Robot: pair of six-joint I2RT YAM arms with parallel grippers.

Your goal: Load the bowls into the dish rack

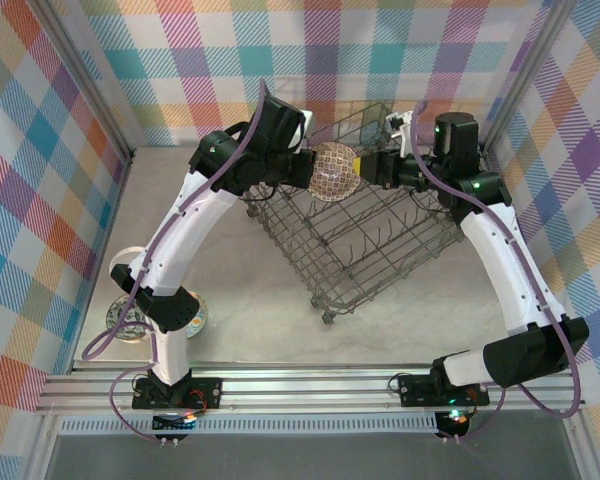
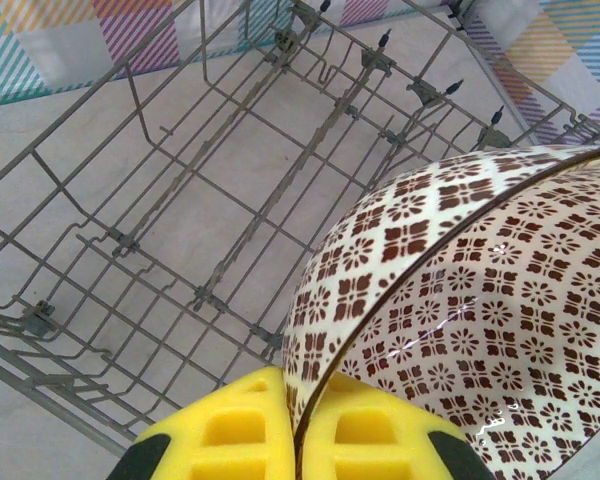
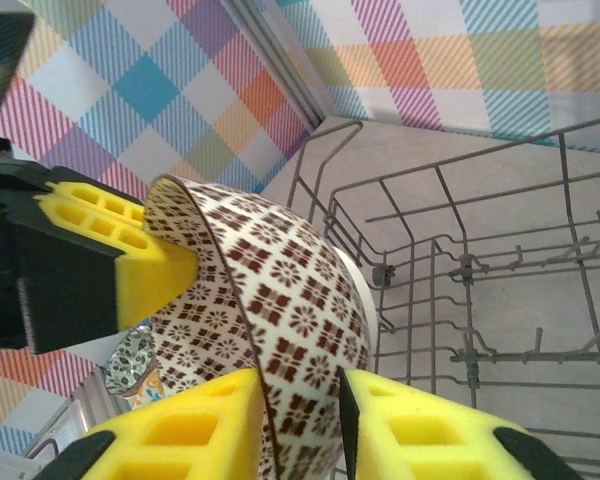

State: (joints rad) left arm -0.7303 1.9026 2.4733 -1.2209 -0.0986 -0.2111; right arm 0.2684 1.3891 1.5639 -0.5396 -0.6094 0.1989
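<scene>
Our left gripper's [image 2: 298, 405] yellow pads [image 2: 230, 435] are pinched on the rim of the brown-patterned bowl [image 2: 460, 330], one pad inside the wall and one outside, with only the thin rim between them. Our right gripper [image 3: 300, 405] meets the same bowl from the opposite side. Its two pads [image 3: 175, 435] sit on either face of the bowl's wall and are still closing on it, so only the left gripper has a hold on the bowl.

The bowl hangs on edge between the two grippers, clear of the wires, its mouth turned sideways. It is above the far left rim of the dish rack [image 1: 375, 250]. From above we see it as a round patterned disc [image 1: 333, 171] with the left gripper [image 1: 305, 168] on the side away from the rack's middle and the right gripper [image 1: 366, 168] on the side over the rack. In the left wrist view the rack's floor and rows of upright tines [image 2: 420, 95] lie below and beyond the bowl, holding nothing that we can see.

The rack stands skewed on the pale table [image 1: 250, 310], one corner pointing toward the arm bases. Well off the rack's left side, near the left arm's lower link, sit a pale bowl [image 1: 126, 262] and a floral bowl [image 1: 130, 322], both partly hidden by the arm.
</scene>
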